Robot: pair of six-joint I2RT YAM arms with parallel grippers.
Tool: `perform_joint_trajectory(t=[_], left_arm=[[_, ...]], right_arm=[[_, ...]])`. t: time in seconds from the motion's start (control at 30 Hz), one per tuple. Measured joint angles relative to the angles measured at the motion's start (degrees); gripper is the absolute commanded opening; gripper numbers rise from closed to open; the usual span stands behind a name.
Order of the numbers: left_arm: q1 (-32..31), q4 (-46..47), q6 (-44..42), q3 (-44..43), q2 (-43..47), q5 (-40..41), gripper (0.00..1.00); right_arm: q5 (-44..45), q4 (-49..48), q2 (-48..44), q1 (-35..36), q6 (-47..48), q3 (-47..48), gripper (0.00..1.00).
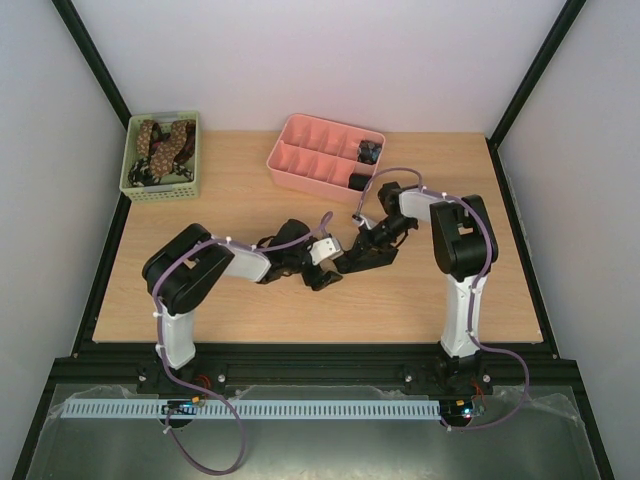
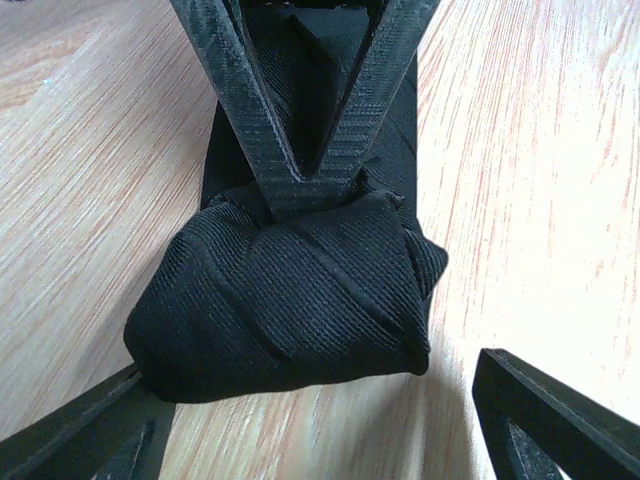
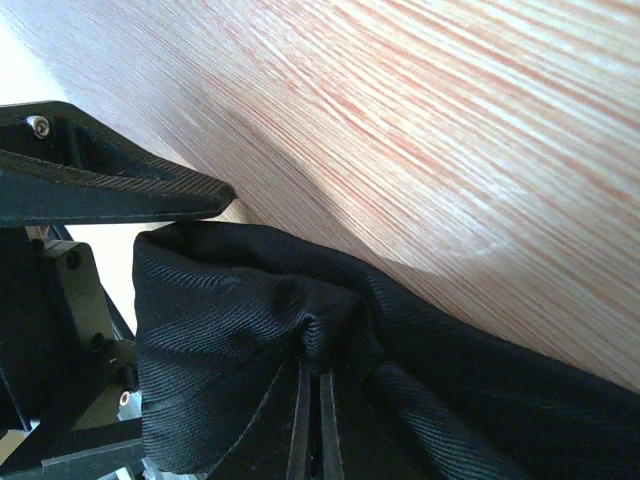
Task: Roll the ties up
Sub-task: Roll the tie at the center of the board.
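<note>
Half-rolled black tie [image 2: 290, 300] is laid on the table [image 1: 250, 180] centre, its coil pinched by the right gripper [image 3: 312, 410], jaws closed tight on fabric. Left gripper [image 2: 310, 380] is held wide apart around the coil, nothing clamped.

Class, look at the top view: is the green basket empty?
No, the basket holds brown spotted ties.
</note>
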State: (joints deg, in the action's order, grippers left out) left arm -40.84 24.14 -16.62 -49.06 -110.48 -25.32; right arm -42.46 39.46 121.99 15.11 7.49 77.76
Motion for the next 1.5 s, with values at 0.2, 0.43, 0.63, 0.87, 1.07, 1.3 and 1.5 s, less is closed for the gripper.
perform_joint_trajectory(t=[0.2, 0.43, 0.63, 0.87, 1.07, 1.3, 1.5], left_arm=[[0.0, 5.9, 5.4, 0.0, -2.3, -1.8, 0.74], [-0.2, 11.4, 9.2, -1.0, -5.4, -3.4, 0.48], [-1.4, 11.1, 7.2, -1.5, -5.6, -2.1, 0.43], [-3.6, 8.2, 3.6, -4.0, -6.0, 3.1, 0.51], [-3.9, 6.3, 2.9, -5.6, -6.7, 3.9, 0.45], [-4.3, 2.9, 1.7, -7.3, -6.7, 5.3, 0.29], [-5.0, -1.1, -2.2, -8.5, -5.8, 9.2, 0.26]], right_arm=[[-0.4, -2.8, -1.5, -0.1, -0.5, -2.5, 0.01], [-0.3, -7.8, -4.2, -0.1, -1.0, -6.7, 0.01], [0.1, -8.8, -4.5, 0.2, -1.3, -7.0, 0.01], [1.6, -9.0, -5.1, 0.7, -1.5, -7.0, 0.01], [2.6, -9.4, -5.7, 0.7, -1.8, -7.4, 0.01], [3.4, -8.9, -5.9, 0.8, -2.1, -6.8, 0.11], [4.8, -3.7, -5.9, 0.0, -0.2, -4.3, 0.29]])
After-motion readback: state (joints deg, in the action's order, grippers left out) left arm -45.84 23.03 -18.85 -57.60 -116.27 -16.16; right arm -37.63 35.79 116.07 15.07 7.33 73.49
